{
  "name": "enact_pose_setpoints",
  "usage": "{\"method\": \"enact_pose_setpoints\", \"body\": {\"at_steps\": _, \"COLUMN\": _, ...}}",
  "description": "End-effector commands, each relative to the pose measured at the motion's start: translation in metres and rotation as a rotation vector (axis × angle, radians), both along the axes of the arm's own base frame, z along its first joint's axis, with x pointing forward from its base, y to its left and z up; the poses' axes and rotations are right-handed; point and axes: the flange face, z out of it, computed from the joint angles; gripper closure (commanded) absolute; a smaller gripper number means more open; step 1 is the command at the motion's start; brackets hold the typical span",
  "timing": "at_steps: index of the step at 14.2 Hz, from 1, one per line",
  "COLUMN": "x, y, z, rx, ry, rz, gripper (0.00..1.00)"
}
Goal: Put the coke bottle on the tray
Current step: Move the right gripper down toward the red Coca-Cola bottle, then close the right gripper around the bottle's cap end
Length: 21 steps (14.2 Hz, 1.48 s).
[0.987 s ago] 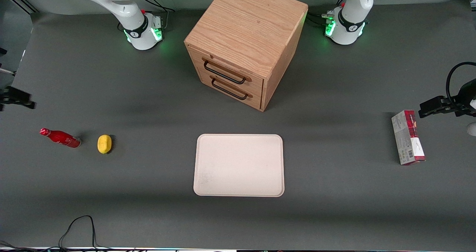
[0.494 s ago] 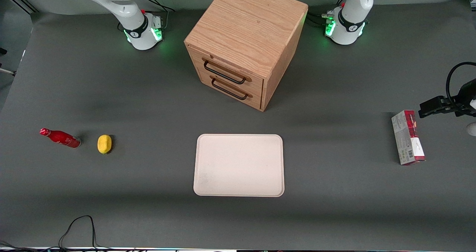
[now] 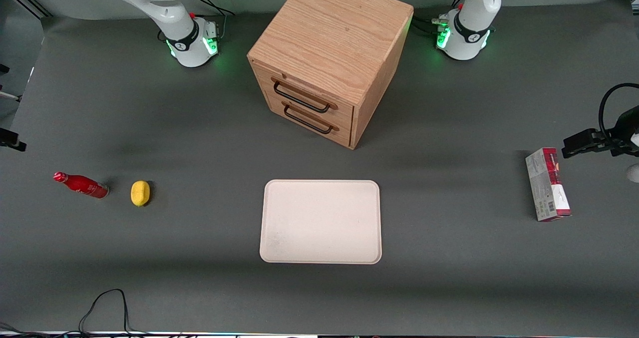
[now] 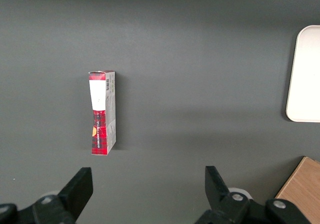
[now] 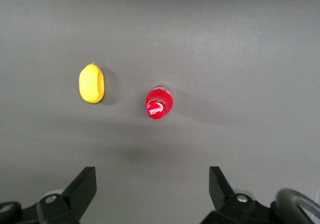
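The coke bottle (image 3: 81, 184) is a small glossy red bottle that stands upright on the grey table at the working arm's end, beside a yellow lemon (image 3: 140, 193). The right wrist view looks down on its red cap (image 5: 159, 103). My gripper (image 5: 152, 184) hangs high above the table, open and empty, with the bottle apart from both fingers. Only a dark part of the hand (image 3: 12, 142) shows at the edge of the front view. The pale beige tray (image 3: 320, 221) lies empty mid-table, nearer the front camera than the wooden cabinet.
The wooden drawer cabinet (image 3: 329, 61) stands mid-table with both drawers shut. A red-and-grey carton (image 3: 547, 184) lies toward the parked arm's end. The lemon (image 5: 92, 83) lies close beside the bottle. A black cable (image 3: 102, 308) lies near the table's front edge.
The dark part of my gripper at the front view's edge slipped out of view, then reappeared slightly nearer the camera. The bottle, lemon and tray have not moved.
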Motion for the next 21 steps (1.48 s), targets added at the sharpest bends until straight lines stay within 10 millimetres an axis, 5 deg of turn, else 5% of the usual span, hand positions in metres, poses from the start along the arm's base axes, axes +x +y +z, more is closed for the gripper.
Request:
{"method": "enact_pose_setpoints", "body": {"at_steps": 1, "x": -0.005, "y": -0.001, "z": -0.03, "rx": 0.01, "ry": -0.035, "rz": 0.022, "gripper": 0.0}}
{"method": "enact_pose_setpoints", "body": {"at_steps": 7, "x": 0.015, "y": -0.003, "z": -0.108, "rx": 0.055, "ry": -0.053, "rz": 0.045, "gripper": 0.0}}
{"method": "enact_pose_setpoints", "body": {"at_steps": 12, "x": 0.022, "y": -0.005, "z": -0.135, "rx": 0.023, "ry": -0.045, "rz": 0.045, "gripper": 0.0}}
{"method": "enact_pose_setpoints", "body": {"at_steps": 21, "x": 0.026, "y": -0.002, "z": -0.144, "rx": 0.017, "ry": -0.044, "rz": 0.046, "gripper": 0.01}}
